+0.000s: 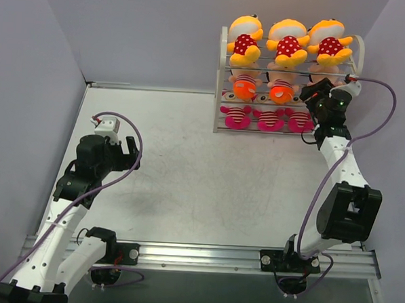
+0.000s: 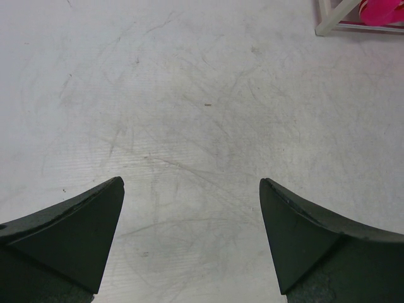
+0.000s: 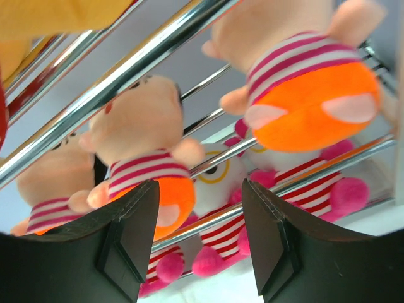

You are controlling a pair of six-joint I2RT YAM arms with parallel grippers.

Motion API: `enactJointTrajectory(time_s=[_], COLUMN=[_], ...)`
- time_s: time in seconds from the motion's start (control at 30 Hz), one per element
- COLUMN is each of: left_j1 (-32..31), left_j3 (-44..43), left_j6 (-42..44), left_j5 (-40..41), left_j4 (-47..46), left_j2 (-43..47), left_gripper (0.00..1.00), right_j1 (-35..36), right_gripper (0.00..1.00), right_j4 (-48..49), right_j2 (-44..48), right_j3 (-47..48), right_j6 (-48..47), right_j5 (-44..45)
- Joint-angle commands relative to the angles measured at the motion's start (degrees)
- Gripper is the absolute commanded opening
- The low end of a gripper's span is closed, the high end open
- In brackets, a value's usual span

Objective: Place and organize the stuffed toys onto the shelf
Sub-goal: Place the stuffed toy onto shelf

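Note:
The white wire shelf (image 1: 220,71) stands at the back right. Three yellow-orange stuffed toys (image 1: 288,42) with red polka-dot bodies fill its top tier. Peach-faced ones with orange bottoms (image 1: 244,86) sit on the middle tier, and pink-striped ones (image 1: 271,119) on the bottom. My right gripper (image 1: 316,89) is at the right end of the middle tier and hides that spot. In the right wrist view that gripper (image 3: 199,189) stands open, nothing between its fingers, with an orange-bottomed toy (image 3: 309,95) above it. My left gripper (image 1: 131,150) hangs open over bare table (image 2: 189,113).
Grey walls close the table on the left, back and right. The shelf's front corner post (image 2: 328,25) and a pink toy foot (image 2: 382,11) show at the top right of the left wrist view. The right arm's cable (image 1: 388,114) loops beside the shelf.

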State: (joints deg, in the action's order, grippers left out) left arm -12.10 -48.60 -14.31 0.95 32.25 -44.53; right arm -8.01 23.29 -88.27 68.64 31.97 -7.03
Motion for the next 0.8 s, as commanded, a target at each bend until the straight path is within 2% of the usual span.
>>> enactJointTrajectory(time_s=[0.0, 0.23, 0.77], left_j1=[-0.56, -1.17, -2.23], left_j3=[0.08, 0.08, 0.00], left_j6=[0.86, 0.95, 1.03], left_j5=[-0.69, -0.77, -0.69], left_j4=[-1.40, -1.40, -1.14], left_j2=[0.85, 1.03, 0.85], left_gripper=[0.97, 0.97, 0.97], right_j1=[-2.18, -5.26, -6.49], right_gripper=[0.55, 0.56, 0.60], right_j4=[-1.75, -2.46, 1.41], right_j2=[2.58, 2.67, -1.73], right_j3=[3.16, 3.60, 5.10], right_j6=[-0.68, 0.73, 4.51], right_j5=[3.07, 3.95, 2.98])
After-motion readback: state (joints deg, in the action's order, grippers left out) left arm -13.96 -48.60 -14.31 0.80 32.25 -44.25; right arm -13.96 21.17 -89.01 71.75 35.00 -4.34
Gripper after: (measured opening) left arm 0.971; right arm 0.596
